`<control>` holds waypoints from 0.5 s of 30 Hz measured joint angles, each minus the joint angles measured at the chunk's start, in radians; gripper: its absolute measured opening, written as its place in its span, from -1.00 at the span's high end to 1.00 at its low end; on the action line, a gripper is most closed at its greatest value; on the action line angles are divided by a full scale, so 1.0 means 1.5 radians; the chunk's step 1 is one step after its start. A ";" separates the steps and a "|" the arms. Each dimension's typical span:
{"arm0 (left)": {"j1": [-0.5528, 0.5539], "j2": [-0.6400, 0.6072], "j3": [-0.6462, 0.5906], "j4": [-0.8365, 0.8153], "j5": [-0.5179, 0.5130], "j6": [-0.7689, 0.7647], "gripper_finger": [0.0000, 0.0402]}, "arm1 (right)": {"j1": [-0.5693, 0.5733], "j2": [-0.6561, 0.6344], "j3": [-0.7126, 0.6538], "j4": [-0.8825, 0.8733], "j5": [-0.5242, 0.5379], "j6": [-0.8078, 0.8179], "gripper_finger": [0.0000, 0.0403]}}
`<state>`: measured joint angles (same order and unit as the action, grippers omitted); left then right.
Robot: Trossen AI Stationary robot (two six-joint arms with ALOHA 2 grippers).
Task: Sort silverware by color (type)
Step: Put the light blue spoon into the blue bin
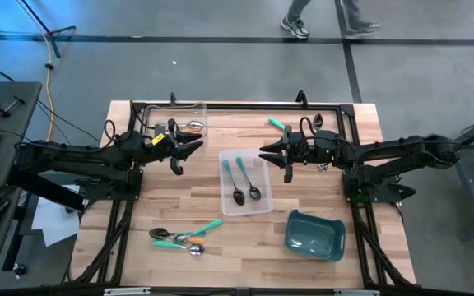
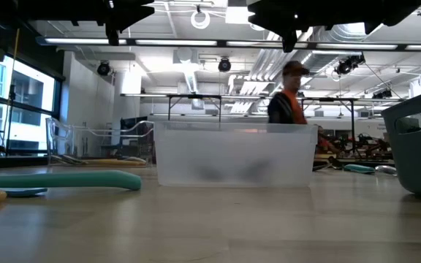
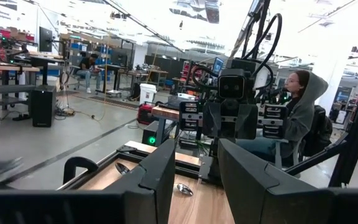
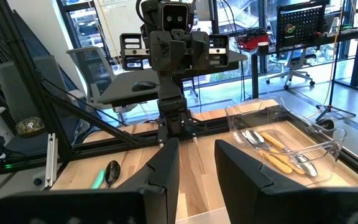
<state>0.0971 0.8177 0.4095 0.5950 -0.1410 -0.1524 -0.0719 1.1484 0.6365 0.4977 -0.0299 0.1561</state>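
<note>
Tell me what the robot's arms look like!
Both arms are dark, almost black, built from long thin jointed segments. The left gripper has a small yellow patch beside it, and the right gripper is all dark. Each ends in two flat, blocky dark fingers. Black cables loop beside the arms. Each wrist carries a boxy grey camera block.

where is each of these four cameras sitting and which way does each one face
High: overhead, straight down on the table; both arms, left pincer, right pincer.
Low: table height, level across the middle clear tray; arms overhead.
Left wrist: past its open fingers toward the right arm's base.
Right wrist: past its open fingers toward the left arm's base, orange spoons.
Shared: high and low both show the teal bin.
</note>
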 joint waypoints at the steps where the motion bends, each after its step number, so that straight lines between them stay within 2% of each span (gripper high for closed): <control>1: 0.000 0.000 0.000 0.000 0.000 0.000 0.44 | 0.000 0.000 0.000 0.000 0.000 0.000 0.57; 15: 0.000 0.000 0.000 0.000 0.000 0.000 0.44 | 0.000 0.000 0.000 -0.009 0.000 0.000 0.57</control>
<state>0.0971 0.8179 0.4095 0.5949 -0.1410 -0.1524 -0.0719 1.1488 0.6365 0.4848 -0.0303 0.1558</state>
